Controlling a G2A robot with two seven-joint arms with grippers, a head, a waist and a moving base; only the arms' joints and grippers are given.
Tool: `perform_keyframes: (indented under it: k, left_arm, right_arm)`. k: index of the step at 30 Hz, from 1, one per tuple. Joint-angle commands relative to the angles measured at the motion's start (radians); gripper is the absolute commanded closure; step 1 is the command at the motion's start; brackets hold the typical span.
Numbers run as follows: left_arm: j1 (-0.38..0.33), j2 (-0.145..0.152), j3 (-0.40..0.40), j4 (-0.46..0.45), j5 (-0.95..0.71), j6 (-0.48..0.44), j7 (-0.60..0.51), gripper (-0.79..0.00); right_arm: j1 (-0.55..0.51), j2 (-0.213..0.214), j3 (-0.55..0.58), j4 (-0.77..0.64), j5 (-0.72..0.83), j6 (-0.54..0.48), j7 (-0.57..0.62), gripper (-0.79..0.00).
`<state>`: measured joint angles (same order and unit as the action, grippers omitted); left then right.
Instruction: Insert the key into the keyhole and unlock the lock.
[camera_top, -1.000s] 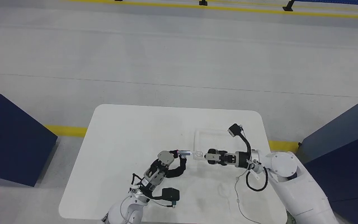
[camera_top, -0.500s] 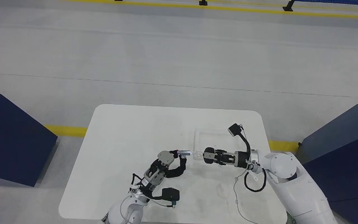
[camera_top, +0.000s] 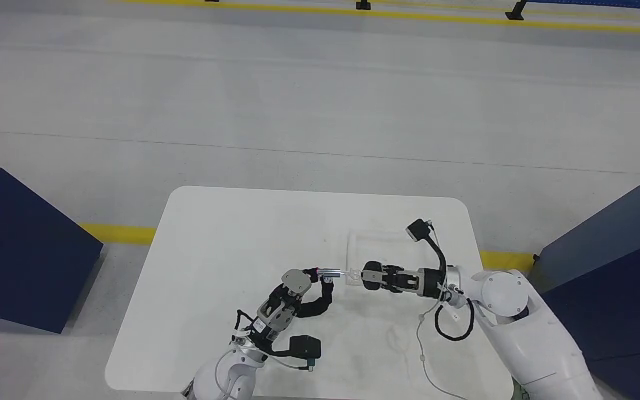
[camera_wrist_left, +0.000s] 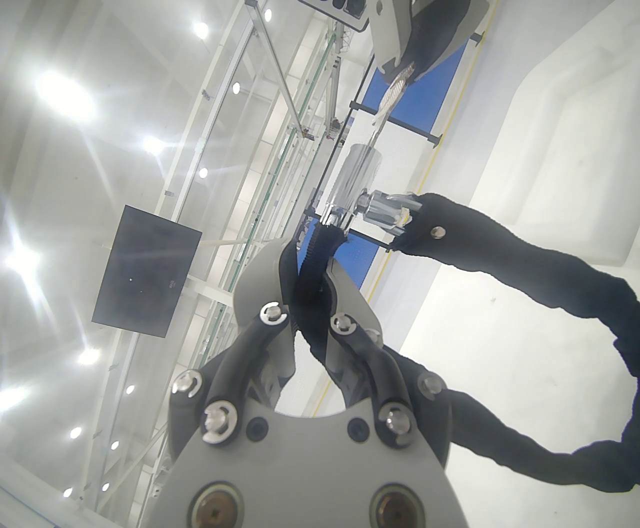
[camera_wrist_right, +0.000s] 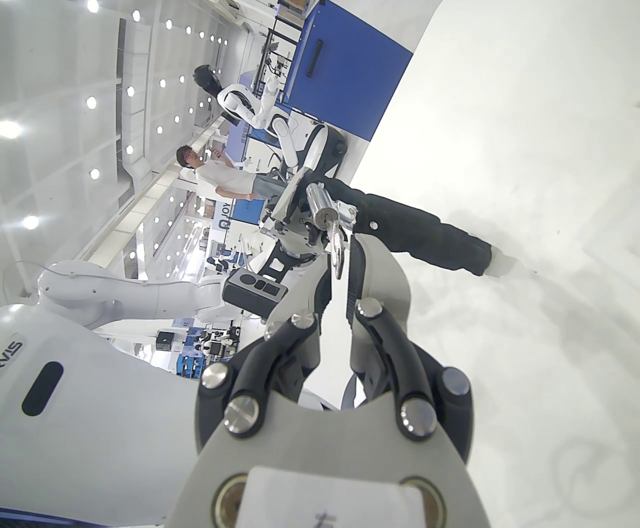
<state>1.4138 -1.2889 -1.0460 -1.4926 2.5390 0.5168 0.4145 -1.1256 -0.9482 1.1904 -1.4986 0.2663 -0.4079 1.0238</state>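
Start at your right gripper (camera_wrist_right: 339, 262). Its fingers (camera_wrist_right: 372, 272) are drawn in narrow, pinching the bow of the key (camera_wrist_right: 335, 241), with the blade pointing straight out past the tips. Follow that blade outward and you reach the keyhole (camera_wrist_right: 325, 217) in the end face of the chrome lock cylinder (camera_wrist_right: 316, 199). The tip is right at the mouth, but I can't tell whether it's in or only touching.

Here's the relation that matters: key and cylinder lie end to end on very nearly one line. The cylinder's long axis runs straight on from the blade, and both are held up off the table (camera_top: 220, 260).

At the far end, your left gripper (camera_wrist_left: 305, 267) is clamped tight on the black cable (camera_wrist_left: 525, 270), just beside the cylinder. The cable loops round, and its chrome end fitting (camera_wrist_left: 382, 210) sits in the cylinder's side, so the lock looks closed to me.

Your right arm owns the key and your left only braces. My read for the next move is to press along that shared axis, then twist. The danger is the cylinder swivelling on its soft cable as you push.
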Motion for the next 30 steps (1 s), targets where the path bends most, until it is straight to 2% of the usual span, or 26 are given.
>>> perform_keyframes:
  k: [1, 5, 7, 30]
  left_arm:
    - [0.0, 0.0, 0.0, 0.0, 0.0, 0.0, 0.0, 0.0]
    - [0.0, 0.0, 0.0, 0.0, 0.0, 0.0, 0.0, 0.0]
    - [0.0, 0.0, 0.0, 0.0, 0.0, 0.0, 0.0, 0.0]
    - [0.0, 0.0, 0.0, 0.0, 0.0, 0.0, 0.0, 0.0]
  right_arm:
    - [0.001, 0.0, 0.0, 0.001, 0.001, 0.0, 0.001, -0.08]
    - [0.006, -0.002, -0.003, 0.0, -0.004, 0.003, 0.004, -0.049]
    - [0.01, -0.002, -0.006, -0.002, -0.005, 0.005, 0.005, 0.0]
    - [0.021, -0.011, -0.042, -0.056, -0.055, 0.05, -0.006, 0.0]
